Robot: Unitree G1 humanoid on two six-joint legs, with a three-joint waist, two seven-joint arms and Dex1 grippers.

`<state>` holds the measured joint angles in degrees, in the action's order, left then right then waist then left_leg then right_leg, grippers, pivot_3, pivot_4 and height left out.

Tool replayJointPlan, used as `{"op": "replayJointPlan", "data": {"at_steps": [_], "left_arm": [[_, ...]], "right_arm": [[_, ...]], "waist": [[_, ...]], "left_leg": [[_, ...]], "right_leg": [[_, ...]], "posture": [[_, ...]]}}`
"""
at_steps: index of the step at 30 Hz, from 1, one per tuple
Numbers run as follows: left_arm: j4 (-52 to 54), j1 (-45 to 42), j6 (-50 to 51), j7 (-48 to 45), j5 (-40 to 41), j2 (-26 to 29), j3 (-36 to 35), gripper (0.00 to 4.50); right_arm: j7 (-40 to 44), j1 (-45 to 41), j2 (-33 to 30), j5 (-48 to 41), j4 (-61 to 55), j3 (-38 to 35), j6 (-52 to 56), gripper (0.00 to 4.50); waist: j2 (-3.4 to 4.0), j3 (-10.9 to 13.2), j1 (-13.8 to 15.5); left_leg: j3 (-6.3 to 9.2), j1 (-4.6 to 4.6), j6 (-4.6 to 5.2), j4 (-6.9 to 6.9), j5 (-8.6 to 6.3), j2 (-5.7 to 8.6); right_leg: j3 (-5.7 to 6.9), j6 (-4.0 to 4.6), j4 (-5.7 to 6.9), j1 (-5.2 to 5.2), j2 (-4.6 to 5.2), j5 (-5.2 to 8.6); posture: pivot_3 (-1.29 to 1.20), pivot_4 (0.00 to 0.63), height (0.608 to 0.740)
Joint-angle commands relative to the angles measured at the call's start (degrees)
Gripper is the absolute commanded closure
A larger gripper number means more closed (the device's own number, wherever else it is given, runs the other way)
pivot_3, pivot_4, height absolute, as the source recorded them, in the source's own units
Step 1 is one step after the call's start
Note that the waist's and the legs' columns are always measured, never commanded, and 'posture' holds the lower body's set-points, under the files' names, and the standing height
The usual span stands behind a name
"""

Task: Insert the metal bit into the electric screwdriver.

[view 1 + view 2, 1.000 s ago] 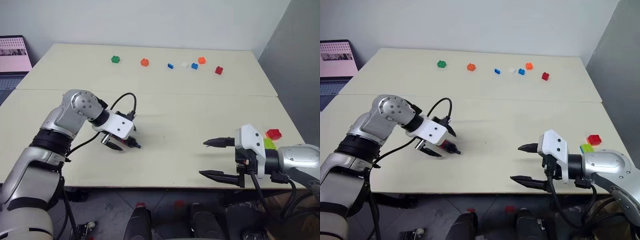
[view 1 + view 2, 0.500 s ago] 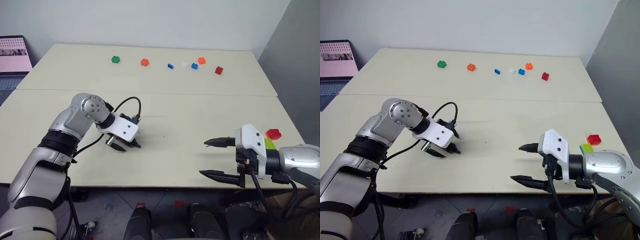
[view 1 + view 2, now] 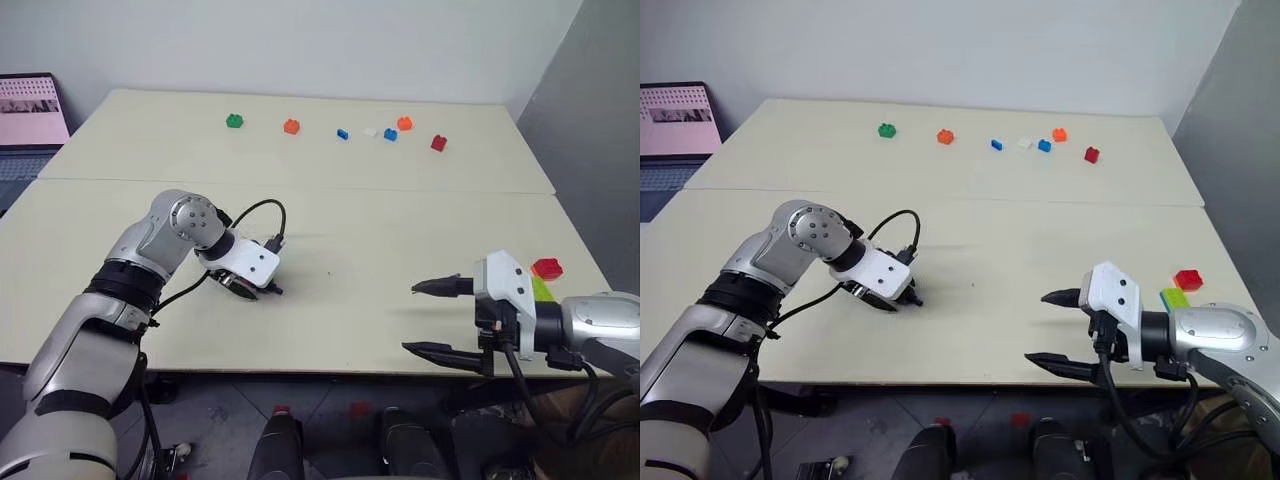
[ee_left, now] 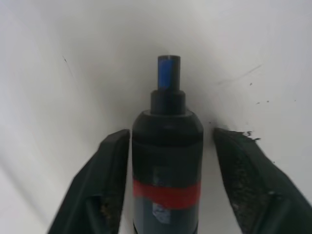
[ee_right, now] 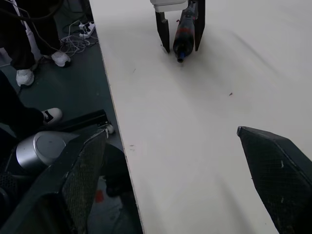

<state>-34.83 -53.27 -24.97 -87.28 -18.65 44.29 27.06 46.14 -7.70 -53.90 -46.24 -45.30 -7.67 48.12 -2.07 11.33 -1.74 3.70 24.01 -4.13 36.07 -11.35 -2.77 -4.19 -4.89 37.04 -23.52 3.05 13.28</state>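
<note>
We find the electric screwdriver lying on the front counter, at about 8 o'clock from the centre of the head view. The left hand reaches down over it and is set around its dark body. The red band of the tool sits inside the hand, and its blue nose projects beyond the hand, toward 4 o'clock in the head view. This hand is closing but not yet clenched on the tool, merely placed around it.

The right hand hovers at about 4 o'clock from the left hand, near the front edge of the counter and well apart from the screwdriver. It is released: its two black fingers stand wide apart and carry nothing.

A row of toy bricks lies on the rear counter at 12 o'clock:
- green brick
- orange brick
- small blue brick
- white brick
- second blue brick
- second orange brick
- red brick

At 3 o'clock, near the right edge of the front counter, a red piece lies beside a yellow-green piece. A screen stands at 10 o'clock, off the counter.

In the right wrist view we see a person's white shoes and cables on the floor.
</note>
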Motion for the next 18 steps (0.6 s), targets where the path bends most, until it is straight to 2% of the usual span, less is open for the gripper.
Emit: {"op": "replayJointPlan", "data": {"at_steps": [1, 2, 7, 9, 12, 18], "left_arm": [[-1.63, -0.58, -1.21, 0.92, -1.64, 0.31, 0.74, 2.69], [-1.77, -0.4, -1.53, 1.05, -1.74, 0.41, 0.78, 2.88], [-1.63, 0.71, -2.26, 1.4, -0.89, 0.34, 0.36, 2.88], [-0.06, 2.01, -0.66, 1.59, 2.14, -0.45, -1.45, 2.88], [3.71, 3.51, 4.42, 1.57, 7.35, -1.57, -5.13, 2.88], [14.81, 4.99, 22.29, 9.48, 20.61, -9.0, -16.49, 2.88]], "right_arm": [[-0.05, 0.17, -0.73, -0.26, -1.5, -1.48, -1.08, 0.0], [-0.04, 0.2, -0.75, -0.17, -1.49, -1.48, -1.18, 0.0], [0.26, 0.29, -1.01, 0.28, -1.28, -1.45, -1.71, 0.0], [0.42, 0.51, -1.21, 0.54, -1.19, -1.57, -2.04, 0.0], [0.38, 0.6, -1.47, 0.53, -1.03, -1.89, -2.35, 0.0], [0.64, 0.41, -2.0, 0.38, 0.31, -3.41, -2.88, 0.0]], "waist": [[0.0, 0.0, 0.0], [0.0, 0.0, 0.0], [0.01, -0.01, 0.01], [0.02, -0.02, 0.01], [0.05, -0.03, -0.01], [0.01, -0.01, 0.93]], "left_leg": [[0.0, -0.06, 0.0, 0.0, 0.0, 0.0], [0.0, -0.08, 0.0, 0.0, 0.0, 0.0], [0.0, -0.12, 0.0, 0.0, 0.0, 0.0], [0.0, -0.12, 0.0, 0.0, 0.0, 0.0], [-0.01, -0.11, 0.0, 0.0, 0.0, 0.0], [0.07, 0.06, 0.0, 0.02, 0.0, 0.04]], "right_leg": [[0.0, 0.0, -0.01, 0.06, 0.0, 0.0], [0.0, 0.0, -0.02, 0.09, 0.0, 0.0], [-0.01, 0.01, 0.0, 0.11, 0.01, 0.0], [-0.01, 0.01, 0.0, 0.12, 0.01, 0.0], [-0.01, 0.0, -0.02, 0.13, 0.01, 0.0], [0.01, -0.01, -0.1, 0.13, 0.02, 0.01]], "posture": [[0.0, 0.15, 0.74], [0.0, 0.15, 0.74], [0.0, 0.15, 0.74], [0.0, 0.15, 0.74], [0.0, 0.15, 0.74], [0.0, 0.15, 0.74]]}}
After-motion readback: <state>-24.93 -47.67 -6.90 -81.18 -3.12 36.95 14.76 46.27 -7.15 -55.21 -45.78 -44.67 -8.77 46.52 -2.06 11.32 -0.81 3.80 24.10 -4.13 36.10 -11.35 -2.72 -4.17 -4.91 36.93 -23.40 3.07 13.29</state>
